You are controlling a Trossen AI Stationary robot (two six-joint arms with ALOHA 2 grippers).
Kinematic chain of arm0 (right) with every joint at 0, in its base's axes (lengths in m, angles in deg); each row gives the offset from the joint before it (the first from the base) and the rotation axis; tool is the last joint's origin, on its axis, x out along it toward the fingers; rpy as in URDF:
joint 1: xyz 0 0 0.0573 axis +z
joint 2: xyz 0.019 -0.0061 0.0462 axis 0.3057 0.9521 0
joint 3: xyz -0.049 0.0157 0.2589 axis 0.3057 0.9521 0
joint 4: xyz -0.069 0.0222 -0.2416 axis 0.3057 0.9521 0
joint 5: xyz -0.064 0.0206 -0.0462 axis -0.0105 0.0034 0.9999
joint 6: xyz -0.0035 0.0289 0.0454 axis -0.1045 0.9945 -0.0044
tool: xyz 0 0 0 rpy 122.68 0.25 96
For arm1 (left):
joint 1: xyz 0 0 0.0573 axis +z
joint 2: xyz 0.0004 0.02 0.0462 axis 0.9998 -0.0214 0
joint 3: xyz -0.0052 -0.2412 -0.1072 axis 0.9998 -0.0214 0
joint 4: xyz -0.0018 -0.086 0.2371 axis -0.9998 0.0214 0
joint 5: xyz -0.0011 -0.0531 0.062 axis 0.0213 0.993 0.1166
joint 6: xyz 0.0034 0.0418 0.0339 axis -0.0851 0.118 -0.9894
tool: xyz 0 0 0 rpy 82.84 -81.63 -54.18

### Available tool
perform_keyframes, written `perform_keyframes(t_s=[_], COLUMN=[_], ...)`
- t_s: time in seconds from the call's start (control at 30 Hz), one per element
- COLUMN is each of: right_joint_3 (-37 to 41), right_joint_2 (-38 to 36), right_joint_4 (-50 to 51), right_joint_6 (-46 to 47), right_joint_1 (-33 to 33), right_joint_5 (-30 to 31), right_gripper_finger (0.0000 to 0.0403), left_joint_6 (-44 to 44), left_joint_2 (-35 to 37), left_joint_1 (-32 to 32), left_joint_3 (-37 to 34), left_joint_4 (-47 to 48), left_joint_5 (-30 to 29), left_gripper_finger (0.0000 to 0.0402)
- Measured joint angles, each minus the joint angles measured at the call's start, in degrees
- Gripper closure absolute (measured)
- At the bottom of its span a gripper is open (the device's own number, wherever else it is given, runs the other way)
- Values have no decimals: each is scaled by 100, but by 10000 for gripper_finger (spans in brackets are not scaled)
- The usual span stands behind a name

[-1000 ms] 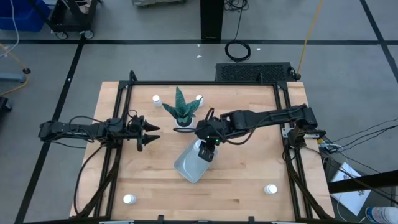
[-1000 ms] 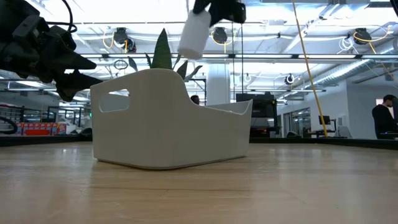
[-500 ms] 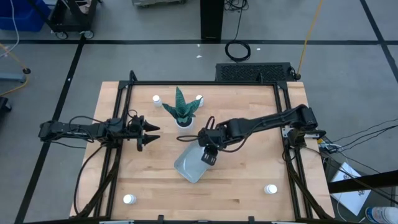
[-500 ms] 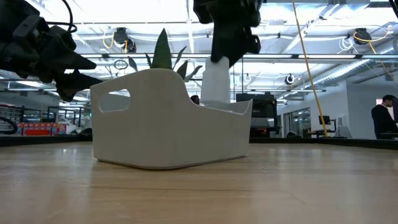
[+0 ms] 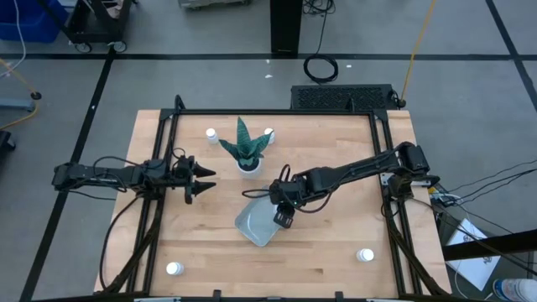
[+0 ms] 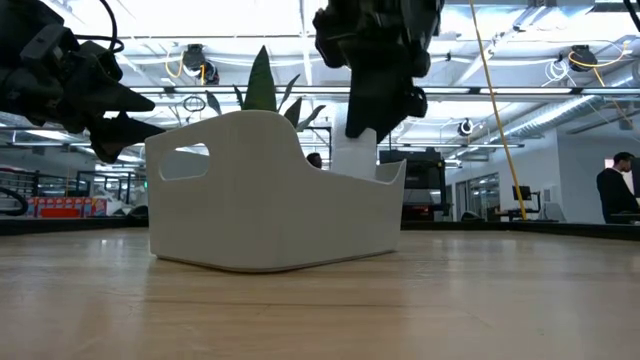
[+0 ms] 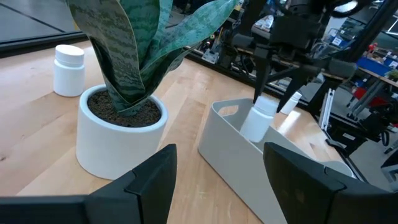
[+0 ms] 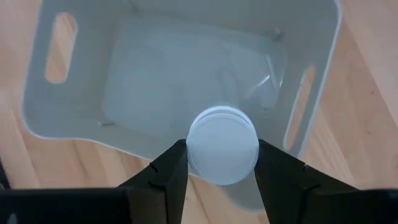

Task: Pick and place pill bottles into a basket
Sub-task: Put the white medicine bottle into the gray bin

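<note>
Between the black fingers of the right gripper [image 8: 222, 163] sits a small white cylindrical pill bottle [image 8: 222, 145], plain white cap up. Beneath it, the pale blue-grey opaque plastic basket [image 8: 81, 99]; just beyond, banded dark-green leaves [image 7: 140, 43] over a white pot [image 7: 122, 138], on light wood.

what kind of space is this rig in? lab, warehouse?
Most likely a robotics lab or workshop. The wooden table stands on a grey floor marked with black tape lines; the low view shows an open hall with ceiling lights, and a person stands in the background.
</note>
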Motion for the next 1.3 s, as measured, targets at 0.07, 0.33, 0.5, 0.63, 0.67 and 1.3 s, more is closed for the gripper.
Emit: perform_keyframes(t_s=[0.07, 0.33, 0.5, 0.63, 0.67, 1.3], right_joint_3=[50, 182, 176, 167, 167, 191], right_joint_2=[2, 134, 374, 431, 433, 469], right_joint_4=[-40, -109, -342, -379, -376, -356], right_joint_6=[0, -43, -65, -111, -129, -317], right_joint_1=[-2, 0, 21, 37, 37, 50], right_joint_5=[-2, -15, -154, -160, -164, -343], right_gripper_finger=[254, 254, 250, 250, 250, 185], left_joint_6=[0, 0, 0, 0, 0, 0], left_joint_2=[-1, 0, 0, -2, 0, 0], left_joint_1=[0, 0, 0, 0, 0, 0], left_joint_3=[0, 0, 0, 0, 0, 0], left_joint_4=[0, 0, 2, 0, -1, 0], left_joint_5=[0, -2, -2, -2, -2, -2], left_gripper_finger=[156, 156, 156, 156, 156, 156])
